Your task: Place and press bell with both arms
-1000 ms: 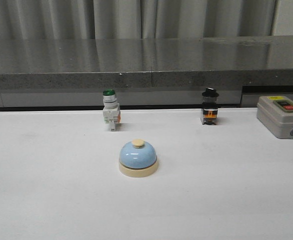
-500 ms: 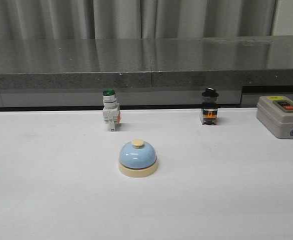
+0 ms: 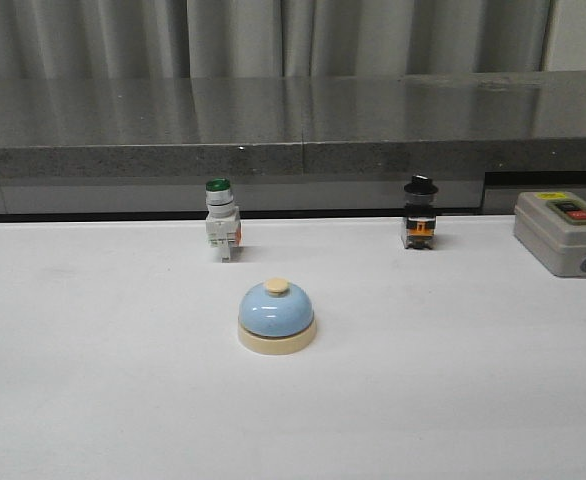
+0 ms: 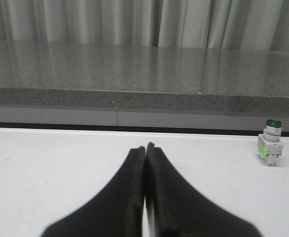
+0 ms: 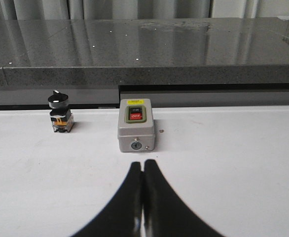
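Nothing had moved over the last second: the bell (image 3: 277, 316) sat as before, mid-bench, upright and untouched, so the task had not visibly begun. Left gripper (image 4: 145, 148) showed its fingers pressed together on nothing; the green-capped switch (image 3: 222, 220) stood toward the back edge. Right gripper (image 5: 143, 164) was likewise pinched closed and empty. The grey box (image 5: 136, 125) read "OFF" on its red button; its upper label was unclear.

Soft, even light; grey counter (image 3: 293, 110) glares; wrist views perhaps slightly soft.
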`<state>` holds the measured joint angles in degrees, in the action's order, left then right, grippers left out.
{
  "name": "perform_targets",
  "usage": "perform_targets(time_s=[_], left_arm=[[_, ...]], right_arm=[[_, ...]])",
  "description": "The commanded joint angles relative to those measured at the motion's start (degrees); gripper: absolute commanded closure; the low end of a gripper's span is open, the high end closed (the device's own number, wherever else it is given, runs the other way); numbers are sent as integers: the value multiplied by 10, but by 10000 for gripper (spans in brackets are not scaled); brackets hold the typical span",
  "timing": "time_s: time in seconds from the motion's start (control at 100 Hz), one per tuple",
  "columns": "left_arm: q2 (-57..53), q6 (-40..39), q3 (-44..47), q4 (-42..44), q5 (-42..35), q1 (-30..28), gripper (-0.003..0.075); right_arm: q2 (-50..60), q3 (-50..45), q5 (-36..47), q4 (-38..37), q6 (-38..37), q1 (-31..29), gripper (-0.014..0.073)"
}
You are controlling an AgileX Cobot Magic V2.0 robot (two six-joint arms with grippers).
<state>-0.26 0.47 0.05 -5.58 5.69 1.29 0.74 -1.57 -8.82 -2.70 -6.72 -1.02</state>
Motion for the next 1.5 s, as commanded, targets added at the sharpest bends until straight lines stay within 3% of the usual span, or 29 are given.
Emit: perform_targets(time_s=[0.0,0.31,0.8,0.94,1.49], left_arm=[[-20,-5,13,0,-43,0,739],[-20,-5,13,0,-43,0,739],[-20,-5,13,0,-43,0,739],[-20,-5,13,0,-43,0,739],[-20,-5,13,0,-43,0,739]], right_arm=[[2,21,23,-7,0,0,662],[-45,184,-116,-7,0,0,662],[-355,379,-90,1,0,0,662],[-445,435,-118,15,0,5,662],[-733,657,-265,17,9,212,662]])
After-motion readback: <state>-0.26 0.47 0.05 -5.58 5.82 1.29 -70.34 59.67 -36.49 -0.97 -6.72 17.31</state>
